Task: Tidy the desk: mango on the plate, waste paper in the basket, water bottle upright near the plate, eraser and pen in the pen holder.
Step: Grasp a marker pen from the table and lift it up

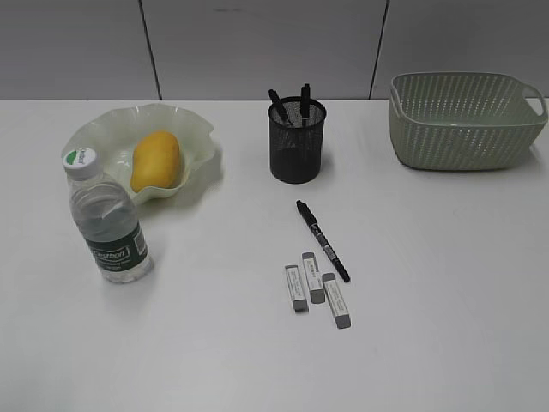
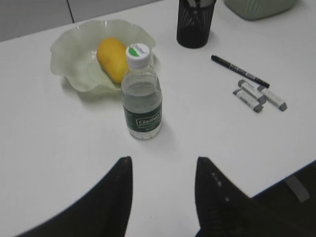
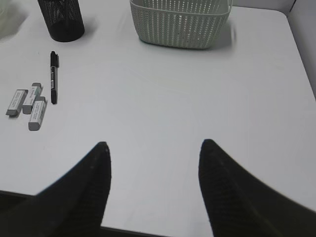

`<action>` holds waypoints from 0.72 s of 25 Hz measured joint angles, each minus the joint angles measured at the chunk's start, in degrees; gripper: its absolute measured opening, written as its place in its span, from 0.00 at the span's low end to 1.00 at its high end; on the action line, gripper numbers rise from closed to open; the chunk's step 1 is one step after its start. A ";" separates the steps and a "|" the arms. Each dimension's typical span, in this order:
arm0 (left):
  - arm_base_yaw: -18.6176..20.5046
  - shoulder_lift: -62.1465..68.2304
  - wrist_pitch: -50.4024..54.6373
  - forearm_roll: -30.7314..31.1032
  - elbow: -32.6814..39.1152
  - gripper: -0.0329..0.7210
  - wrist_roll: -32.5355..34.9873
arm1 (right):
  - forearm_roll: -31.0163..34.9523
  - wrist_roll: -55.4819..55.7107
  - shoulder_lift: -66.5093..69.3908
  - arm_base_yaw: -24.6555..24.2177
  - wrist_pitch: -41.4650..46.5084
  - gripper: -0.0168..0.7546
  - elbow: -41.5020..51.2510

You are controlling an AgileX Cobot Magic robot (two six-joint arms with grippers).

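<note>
- The left gripper hangs over the desk with its fingers apart and nothing between them; bare tabletop lies between them and the water bottle, which stands upright just ahead.
- Beyond the bottle, ahead and slightly to the left, the mango lies in the plate, close behind the bottle.
- Ahead-right of that gripper a pen lies flat with three erasers just beside its near end; the pen holder stands beyond them.
- The desk's near edge shows at the lower right of the left wrist view.
- The right gripper is spread and empty above a wide bare stretch; the basket sits far ahead, and the desk's right edge runs close by on its right.
- Only the exterior view shows two dark pens standing in the holder; neither gripper appears there.
- The exterior view lets the inside of the basket be seen.
</note>
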 joint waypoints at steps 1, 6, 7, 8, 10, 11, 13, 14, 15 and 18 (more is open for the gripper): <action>0.00 -1.18 0.00 -0.07 0.00 0.45 0.00 | 0.00 0.00 0.00 0.00 0.00 0.61 0.00; 0.00 -3.10 0.80 -0.31 0.03 0.45 0.00 | 0.00 0.00 0.00 0.00 0.00 0.61 0.00; 0.00 -3.10 2.09 -0.34 0.07 0.45 0.00 | 0.00 0.00 0.00 0.00 0.00 0.61 0.00; 0.00 -3.10 3.52 -0.34 0.14 0.45 -0.05 | 0.00 0.00 0.00 0.00 0.00 0.61 0.00; 0.00 -3.17 5.70 -0.38 1.20 0.44 -0.55 | 0.00 0.00 0.00 0.00 -0.01 0.61 0.00; 0.00 -3.23 6.34 -0.38 1.41 0.42 -0.86 | 0.00 0.00 0.00 0.00 0.05 0.61 0.00; 0.18 -3.77 6.64 -0.18 1.59 0.38 -1.85 | 0.00 0.00 0.00 0.00 0.05 0.61 0.00; 0.44 -4.08 6.82 0.11 1.59 0.37 -2.19 | 0.00 0.00 0.00 0.00 0.05 0.61 0.00; 0.75 -4.43 6.82 0.30 1.59 0.36 -2.42 | 0.00 0.00 0.00 0.00 0.05 0.61 0.00; 1.64 -5.75 6.86 0.52 1.59 0.35 -2.64 | 0.00 0.00 0.00 0.00 0.05 0.61 0.00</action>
